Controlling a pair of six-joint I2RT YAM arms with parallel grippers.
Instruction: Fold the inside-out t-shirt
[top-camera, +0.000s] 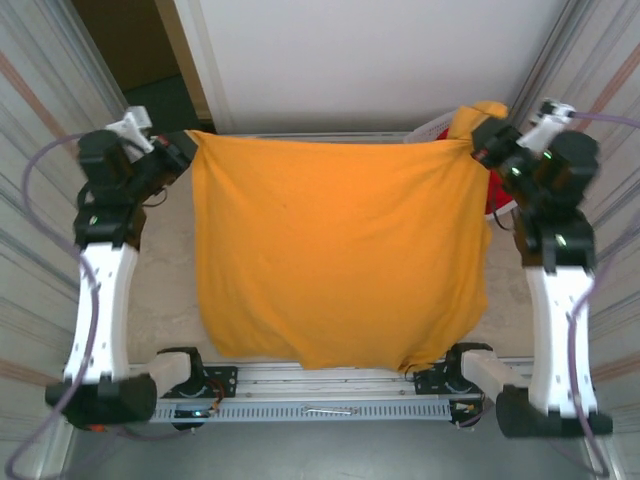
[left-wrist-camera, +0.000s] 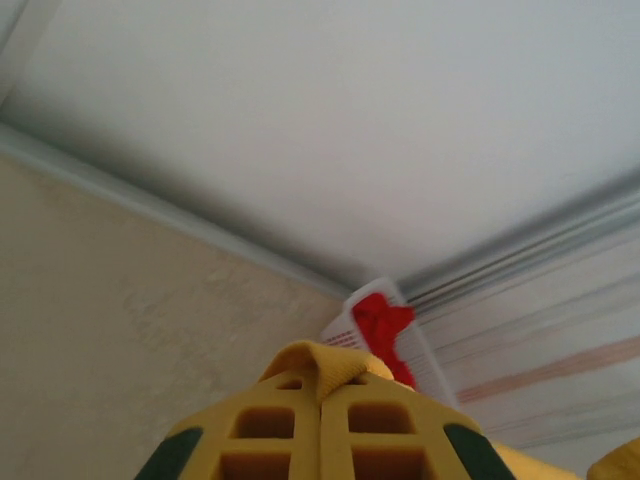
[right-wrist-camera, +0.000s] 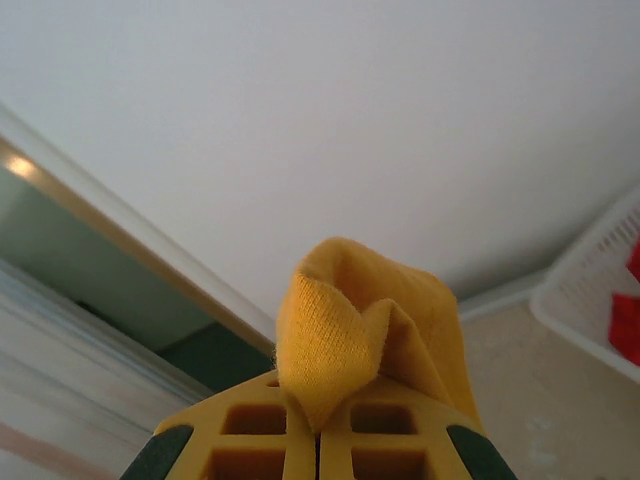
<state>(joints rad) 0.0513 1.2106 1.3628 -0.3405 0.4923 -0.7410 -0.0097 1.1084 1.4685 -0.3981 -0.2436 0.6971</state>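
While I grip the mustard-yellow t-shirt (top-camera: 340, 255) by its two far corners, the top camera shows it stretched as a broad sheet between my arms. It covers the middle of the table (top-camera: 160, 280), and its near edge reaches over the rail (top-camera: 300, 372) between my bases. My left gripper (top-camera: 185, 148) pinches the far left corner and my right gripper (top-camera: 478, 145) pinches the far right one. Just behind and beside my right arm sits a white basket (top-camera: 432, 126) with a red garment (top-camera: 495, 197). Both are largely hidden by that arm and by the raised shirt corner. A white wall (top-camera: 380, 60) closes off the far side.

From my left wrist, my left gripper (left-wrist-camera: 322, 400) has its fingers pressed together on a small fold of the t-shirt (left-wrist-camera: 315, 360) that pokes out above them. Past it lie bare table (left-wrist-camera: 130, 330) and the basket (left-wrist-camera: 425, 350) in the far corner, with the red garment (left-wrist-camera: 385, 322) hanging over its rim.

From my right wrist, my right gripper (right-wrist-camera: 318, 435) has its fingers clamped on a thicker bunch of the t-shirt (right-wrist-camera: 360, 330). The bunch stands up and blocks the centre of the view. To the right, the basket (right-wrist-camera: 590, 290) rests on the table (right-wrist-camera: 540, 410), with the red garment (right-wrist-camera: 628, 325) showing at the frame's edge.
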